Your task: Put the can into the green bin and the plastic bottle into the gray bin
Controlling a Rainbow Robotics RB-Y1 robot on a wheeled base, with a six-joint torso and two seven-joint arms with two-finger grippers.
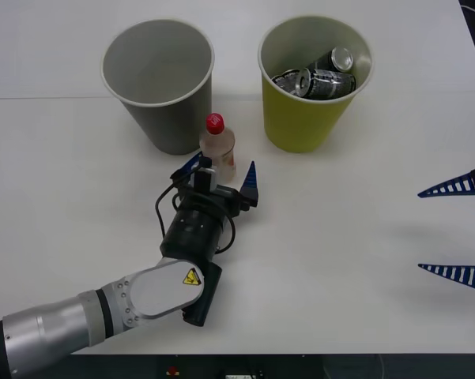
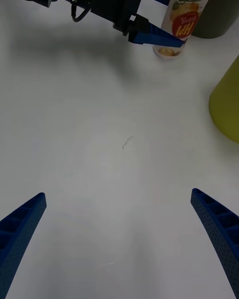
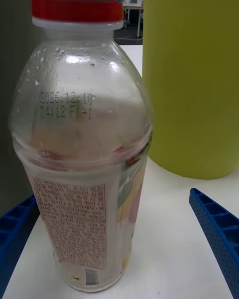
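cans are already lying in the green bin [image 1: 308,118], and the left gripper [image 1: 220,175], spread open, is flanking the plastic bottle [image 1: 219,148] at the gray bin's [image 1: 154,95] five o'clock.

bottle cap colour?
Red. The plastic bottle has a red cap, clearest in the left wrist view.

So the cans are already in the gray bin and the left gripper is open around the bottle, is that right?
Not quite. The cans lie in the green bin, not the gray bin, as the front view shows. The rest holds: the left gripper is open around the bottle.
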